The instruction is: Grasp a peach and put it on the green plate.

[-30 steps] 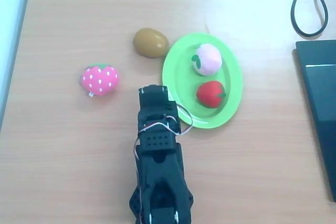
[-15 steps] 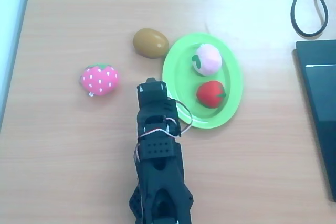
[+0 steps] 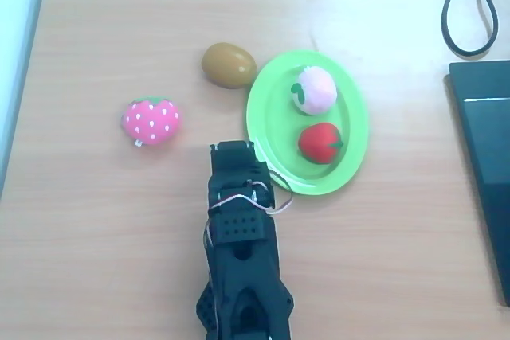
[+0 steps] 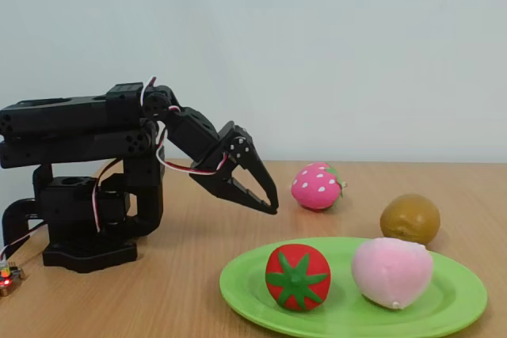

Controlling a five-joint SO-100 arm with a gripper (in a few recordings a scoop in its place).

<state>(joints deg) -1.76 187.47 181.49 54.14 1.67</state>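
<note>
Peach (image 3: 315,89) sits on the green plate (image 3: 269,109), in the half farther from my arm in the overhead view; in the fixed view it (image 4: 392,271) lies on the plate's (image 4: 459,306) right side. A red fruit (image 3: 319,142) shares the plate beside it, the two close but not clearly touching. I see the gripper (image 4: 269,203) held above the table, clear of the plate and angled down, its tip pointing toward the plate's near rim. The fingers look drawn together at the tip with nothing between them, so I read the claw as clenched and empty. From overhead the gripper (image 3: 231,149) hangs just left of the plate's edge. A strawberry (image 3: 151,120) lies on the wooden table (image 3: 103,236) well left of the plate, and a brown fruit (image 3: 228,64) rests just beside the plate's upper-left rim.
</note>
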